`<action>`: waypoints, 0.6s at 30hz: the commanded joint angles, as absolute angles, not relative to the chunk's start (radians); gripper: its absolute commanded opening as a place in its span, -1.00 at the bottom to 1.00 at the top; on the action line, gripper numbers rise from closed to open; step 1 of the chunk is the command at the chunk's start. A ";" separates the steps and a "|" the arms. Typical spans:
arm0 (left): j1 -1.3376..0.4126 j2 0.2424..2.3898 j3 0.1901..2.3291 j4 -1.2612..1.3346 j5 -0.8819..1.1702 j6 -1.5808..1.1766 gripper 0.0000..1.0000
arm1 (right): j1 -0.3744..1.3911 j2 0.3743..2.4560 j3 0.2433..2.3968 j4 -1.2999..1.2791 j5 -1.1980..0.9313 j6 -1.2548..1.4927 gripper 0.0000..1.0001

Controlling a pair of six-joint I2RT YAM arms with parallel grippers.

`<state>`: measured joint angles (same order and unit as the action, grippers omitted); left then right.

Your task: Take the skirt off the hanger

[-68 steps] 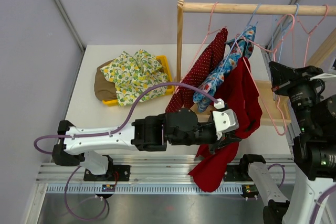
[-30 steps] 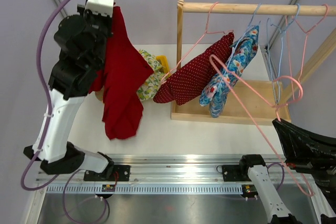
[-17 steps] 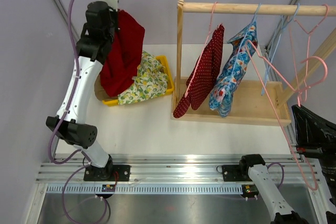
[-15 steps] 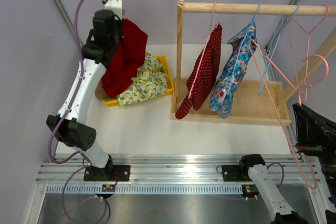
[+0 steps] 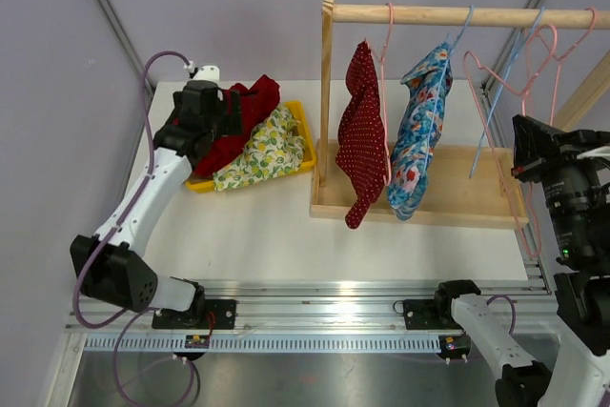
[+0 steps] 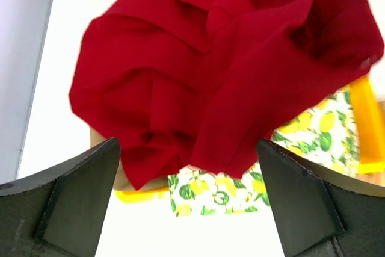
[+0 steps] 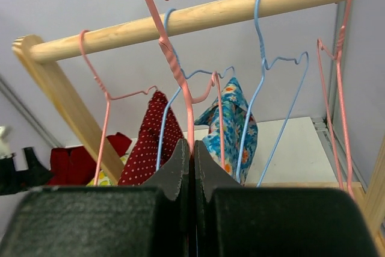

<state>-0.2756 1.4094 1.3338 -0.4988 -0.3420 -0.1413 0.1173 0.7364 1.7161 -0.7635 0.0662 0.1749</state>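
Red skirt [image 5: 250, 107] off its hanger, crumpled in a loose heap at the far left of the table [image 5: 267, 226]. Piled into the yellow tray [image 5: 303, 132] and bulging over its far left side. In the same tray, under and beside the skirt, a lemon-print cloth [image 5: 262, 147] spilling over the near rim.

Right at the heap, left gripper [image 5: 232, 110], jaws spread wide and pinching nothing. From the wrist view, both fingers [image 6: 78, 197] well apart, the red folds lying beyond and between them; contact with the cloth unclear.

Over on the right, right gripper [image 7: 191, 146] clamped tight on the wire of a bare pink hanger [image 7: 174, 64], raised close to the wooden rail [image 5: 457, 15]. Hanging from that rail side by side, a dotted red garment [image 5: 362, 131] and a blue floral garment [image 5: 416, 131], each on its own hanger, above the rack's wooden base.
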 commanded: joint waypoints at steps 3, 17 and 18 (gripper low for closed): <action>-0.272 1.263 1.336 -0.520 -0.279 -0.169 0.98 | 0.123 0.773 1.646 -0.554 0.176 0.146 -1.00; -0.273 1.115 1.147 -0.466 -0.225 -0.179 0.98 | 0.121 1.069 1.649 -0.336 0.284 0.095 -1.00; -0.273 1.112 1.146 -0.466 -0.227 -0.179 0.98 | 0.121 1.083 1.661 -0.353 0.287 0.097 -1.00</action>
<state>-0.2756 1.1336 1.1378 -0.5198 -0.2504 -0.1658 0.1177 1.0416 1.6138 -0.4084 0.2394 0.1177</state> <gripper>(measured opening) 0.987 0.028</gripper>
